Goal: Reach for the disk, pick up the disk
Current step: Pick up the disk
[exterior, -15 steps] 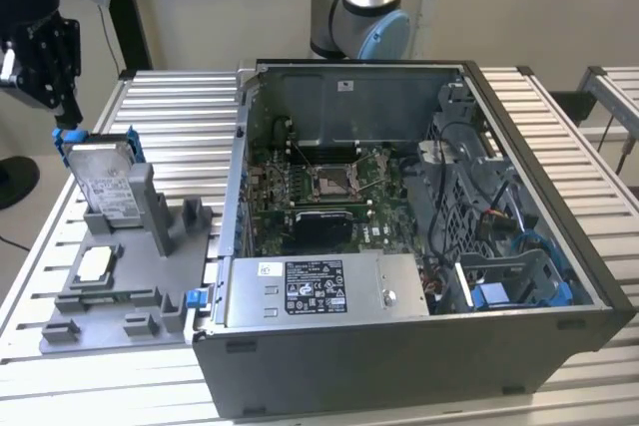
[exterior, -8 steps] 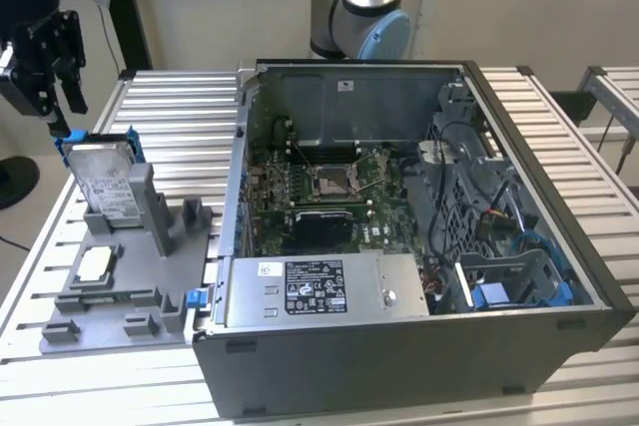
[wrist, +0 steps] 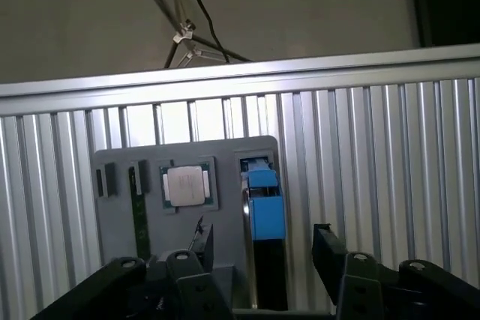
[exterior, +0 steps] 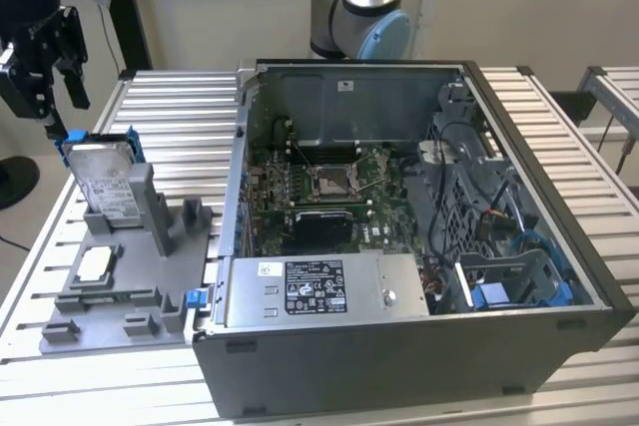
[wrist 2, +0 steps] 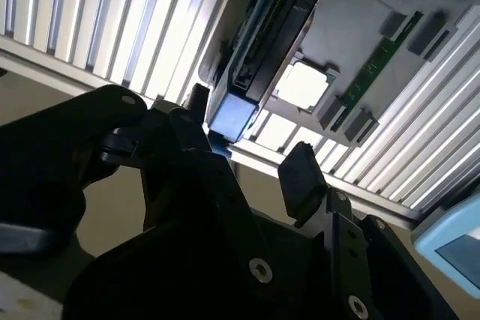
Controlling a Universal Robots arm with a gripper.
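**A:** Where is the disk (exterior: 102,182) found?

**B:** It is seen standing on edge in a slot of the grey holder (exterior: 135,296), at the exterior view's left. Its labelled face is tilted upward and blue rails are seen along its edges.

**A:** And the gripper (exterior: 63,112)?

**B:** It is poised just above the disk's top edge, toward the exterior view's left. In the first wrist view the fingers (wrist: 324,241) are spread apart, and the disk's blue-capped edge is lined up with the gap between them. Nothing is grasped. Whether a fingertip touches the rail cannot be told.

**A:** What else is set on the holder?

**B:** A small square silver chip (exterior: 95,264) is laid flat in a recess just on the near side of the disk.

**A:** And around it?

**B:** The holder is placed on a slatted aluminium table (exterior: 180,107). An opened computer case (exterior: 399,376) is set just beside it, toward the exterior view's right. The arm's base (exterior: 359,7) is seen on the far side of the case.
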